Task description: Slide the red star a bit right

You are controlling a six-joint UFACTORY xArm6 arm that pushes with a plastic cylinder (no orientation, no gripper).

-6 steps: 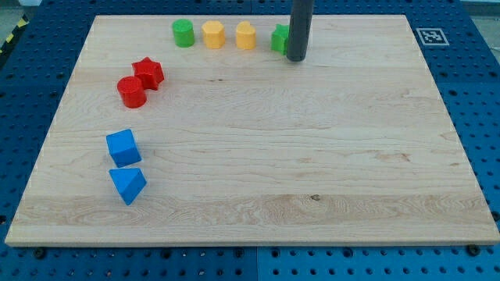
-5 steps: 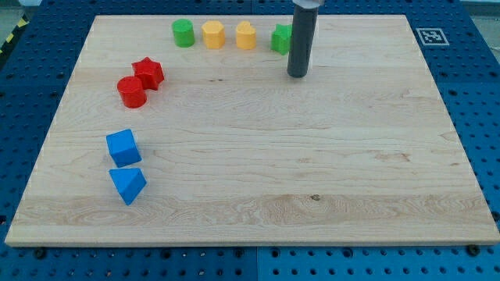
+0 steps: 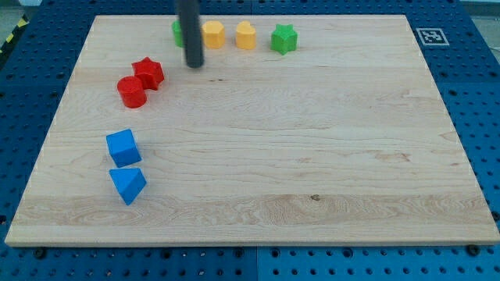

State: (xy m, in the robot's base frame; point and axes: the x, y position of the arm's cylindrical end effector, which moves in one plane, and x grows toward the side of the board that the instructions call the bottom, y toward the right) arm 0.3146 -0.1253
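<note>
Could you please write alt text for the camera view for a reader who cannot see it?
My tip rests on a wooden board, up and right of the red star, not touching it. A red cylinder sits against the star's lower left.

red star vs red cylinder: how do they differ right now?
Shape: the red star has pointed lobes; the red cylinder is round. Place: the star sits toward the view's top and right of the cylinder, which lies nearer the board's left edge. My tip is closer to the star, on its right, touching neither. Both are red, and they sit right against each other.
</note>
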